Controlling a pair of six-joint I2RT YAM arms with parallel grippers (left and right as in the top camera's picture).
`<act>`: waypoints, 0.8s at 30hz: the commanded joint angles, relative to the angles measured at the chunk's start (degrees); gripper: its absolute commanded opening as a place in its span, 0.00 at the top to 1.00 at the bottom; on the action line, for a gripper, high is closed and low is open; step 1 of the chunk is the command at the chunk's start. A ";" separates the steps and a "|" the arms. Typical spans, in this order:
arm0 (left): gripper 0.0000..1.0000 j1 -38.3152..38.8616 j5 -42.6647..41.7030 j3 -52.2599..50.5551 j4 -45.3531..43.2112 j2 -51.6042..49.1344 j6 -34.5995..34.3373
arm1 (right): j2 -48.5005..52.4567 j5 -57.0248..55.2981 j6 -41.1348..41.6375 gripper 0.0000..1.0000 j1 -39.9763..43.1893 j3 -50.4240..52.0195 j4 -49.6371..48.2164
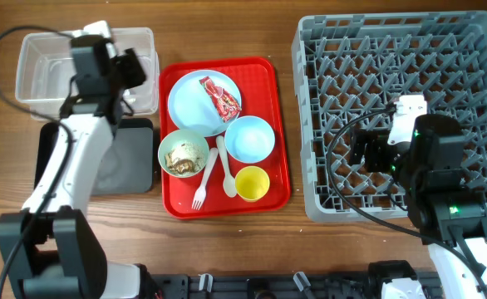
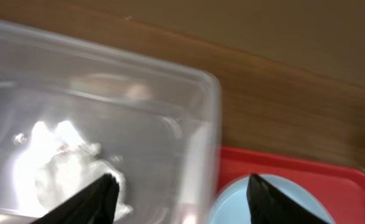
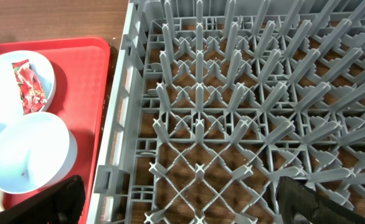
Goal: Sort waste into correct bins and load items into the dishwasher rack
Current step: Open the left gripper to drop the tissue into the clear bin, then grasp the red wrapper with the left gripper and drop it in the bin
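- Now my left end effector (image 2: 182,193) hangs spread over the clear rectangular plastic tub (image 2: 195,124), upper left.
- Right end effector (image 3: 182,202): spread above the grey pegged rack (image 3: 123,93).
- Red printed wrapper (image 1: 220,98), on the light blue round plate (image 1: 185,104), upper centre: likely light, slippery; pinch its raised edge.

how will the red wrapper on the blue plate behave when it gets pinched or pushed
The red wrapper looks thin and creased, so it is probably floppy and very light. It lies low on the smooth-looking light blue plate, so a push would likely slide it, and a pinch may be hard to start.
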State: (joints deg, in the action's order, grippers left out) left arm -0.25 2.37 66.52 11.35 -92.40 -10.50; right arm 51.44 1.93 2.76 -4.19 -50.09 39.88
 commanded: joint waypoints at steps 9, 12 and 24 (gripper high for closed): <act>0.23 17.49 -1.44 3.52 0.46 -12.55 -13.38 | 0.11 0.92 0.24 0.00 0.09 -1.51 0.13; 0.20 19.41 -1.46 4.13 -1.90 -17.75 -13.38 | 0.11 0.92 0.24 0.00 0.09 -1.51 0.15; 0.46 21.90 -1.44 4.11 -4.48 -25.18 -14.40 | 0.11 0.92 0.24 0.00 0.09 -1.51 0.24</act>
State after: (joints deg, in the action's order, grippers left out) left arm 21.08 1.48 70.04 6.46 -116.20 -24.29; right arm 51.44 1.93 2.76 -4.19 -50.09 40.14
